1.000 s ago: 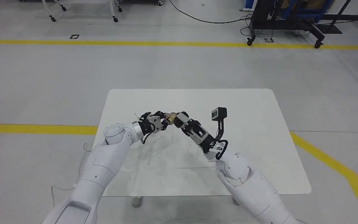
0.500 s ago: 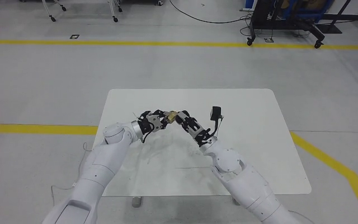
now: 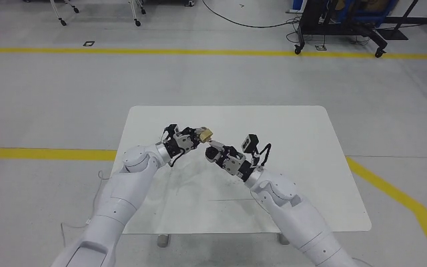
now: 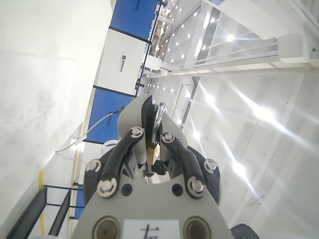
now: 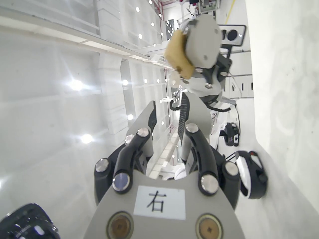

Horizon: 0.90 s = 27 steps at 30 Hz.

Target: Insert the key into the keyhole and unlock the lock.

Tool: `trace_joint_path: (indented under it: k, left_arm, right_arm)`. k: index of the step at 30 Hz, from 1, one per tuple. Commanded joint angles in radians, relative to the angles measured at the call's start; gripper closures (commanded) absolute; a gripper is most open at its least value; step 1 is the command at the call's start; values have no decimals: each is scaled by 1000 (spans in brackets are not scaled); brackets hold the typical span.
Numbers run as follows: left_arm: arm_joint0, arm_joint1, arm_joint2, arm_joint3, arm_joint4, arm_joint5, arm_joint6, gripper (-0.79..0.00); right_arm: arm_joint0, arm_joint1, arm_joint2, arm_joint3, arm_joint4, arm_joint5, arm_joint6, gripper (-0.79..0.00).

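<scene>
Top view | left claw (image 3: 196, 137) grips lock (image 3: 205, 134) | right claw (image 3: 212, 153) near, parted

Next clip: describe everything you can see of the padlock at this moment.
The padlock is small, with a brass-coloured block body and a silvery metal shackle. It is clamped in the left gripper and held in the air above the white table. The right gripper is open and apart from it. A small pale piece juts from one end of the body; whether that is the key cannot be told.
</scene>
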Motion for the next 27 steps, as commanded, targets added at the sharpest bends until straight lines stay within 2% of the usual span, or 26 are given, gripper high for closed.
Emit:
trace_joint_path:
  k: [1,6,13,14,24,27]
  left_arm:
    - [6,1,-2,-10,5,-10,-3,0]
    - [16,3,0,-29,30,-21,-4,0]
    - [22,4,-5,-39,31,-20,-3,0]
    - [23,4,-5,-41,31,-19,-2,0]
    - [26,4,-4,-53,39,-20,-8,0]
    - [26,5,-1,-62,72,-53,5,0]
  right_arm:
    - [12,-3,3,21,52,23,31,-219]
    - [35,-9,10,66,111,38,67,-135]
    - [57,-17,5,102,126,54,69,-74]
    - [59,-18,4,106,127,56,67,0]
    - [67,-27,4,130,138,51,53,0]
    - [65,-32,5,136,161,47,47,0]
